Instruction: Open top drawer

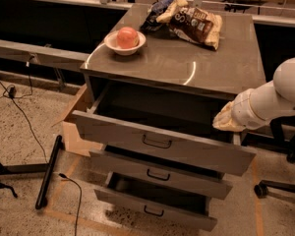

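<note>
Top drawer [162, 144] wide open, gripper [226, 120] at its right side (grip state unclear), bowl [119, 49] and snack bags [194, 23] above.

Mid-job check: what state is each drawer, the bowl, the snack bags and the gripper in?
top drawer: pulled far out
middle drawer: partly out
bottom drawer: partly out
bowl: upright on cabinet top, something red inside
snack bags: lying on cabinet top
gripper: beside the top drawer's right end
</note>
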`<state>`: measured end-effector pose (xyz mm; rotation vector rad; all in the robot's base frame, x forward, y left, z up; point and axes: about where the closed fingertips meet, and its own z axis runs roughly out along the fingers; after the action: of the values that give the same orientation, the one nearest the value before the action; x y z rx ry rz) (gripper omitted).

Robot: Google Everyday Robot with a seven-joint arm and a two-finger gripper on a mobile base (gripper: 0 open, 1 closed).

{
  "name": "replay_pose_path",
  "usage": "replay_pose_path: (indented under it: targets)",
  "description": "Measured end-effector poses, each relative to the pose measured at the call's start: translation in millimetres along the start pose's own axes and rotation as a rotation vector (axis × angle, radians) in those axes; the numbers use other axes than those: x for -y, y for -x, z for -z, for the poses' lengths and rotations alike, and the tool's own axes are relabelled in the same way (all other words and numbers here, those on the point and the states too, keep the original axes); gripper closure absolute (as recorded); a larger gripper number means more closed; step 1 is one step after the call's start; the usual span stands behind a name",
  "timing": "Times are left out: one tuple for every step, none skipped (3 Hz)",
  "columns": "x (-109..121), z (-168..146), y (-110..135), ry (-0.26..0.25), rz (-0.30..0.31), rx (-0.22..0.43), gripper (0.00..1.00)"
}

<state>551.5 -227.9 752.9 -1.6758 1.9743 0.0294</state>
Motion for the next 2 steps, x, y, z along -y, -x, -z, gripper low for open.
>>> replay_pose_path:
  targets:
    - [10.4, -21.4, -4.9, -0.048, 0.041, 0.002, 1.00]
    - [18.1, -40.6, -14.2, -0.077, 0.089, -0.036, 1.00]
